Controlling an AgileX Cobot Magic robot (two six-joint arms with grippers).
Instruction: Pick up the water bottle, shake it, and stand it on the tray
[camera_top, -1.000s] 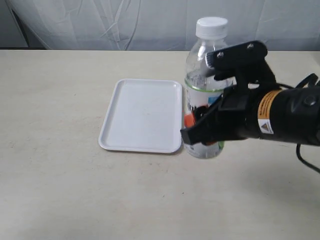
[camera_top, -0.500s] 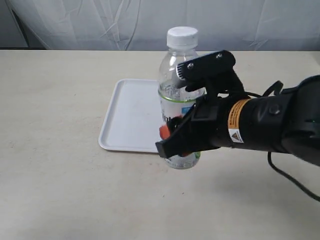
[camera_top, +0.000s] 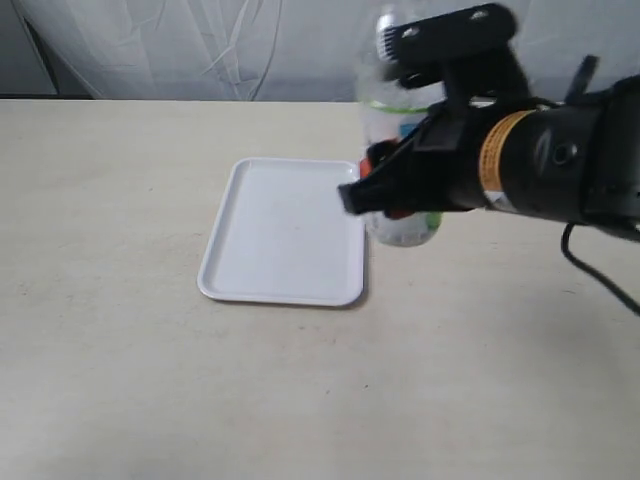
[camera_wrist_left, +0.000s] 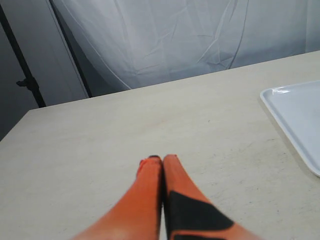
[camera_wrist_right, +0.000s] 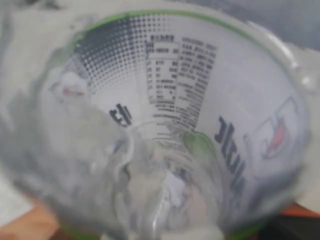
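Note:
My right gripper (camera_top: 392, 195) is shut on the water bottle (camera_top: 403, 225) and holds it upright in the air just past the right edge of the tray (camera_top: 283, 231). The bottle is blurred by motion and its cap is mostly cut off by the top edge of the picture. In the right wrist view the bottle (camera_wrist_right: 170, 125) fills the picture, its printed label close to the lens. My left gripper (camera_wrist_left: 162, 159) is shut and empty, its orange fingers pressed together above the bare table, with a corner of the tray (camera_wrist_left: 300, 117) off to one side.
The beige table (camera_top: 120, 350) stretches around the tray. A white cloth backdrop (camera_top: 200, 45) hangs behind the far edge. A dark stand (camera_wrist_left: 22, 80) shows at the table's end in the left wrist view.
The right gripper swung left and down with the bottle, then right and up again; the bottle now sits higher and is blurred. The tray has not moved.

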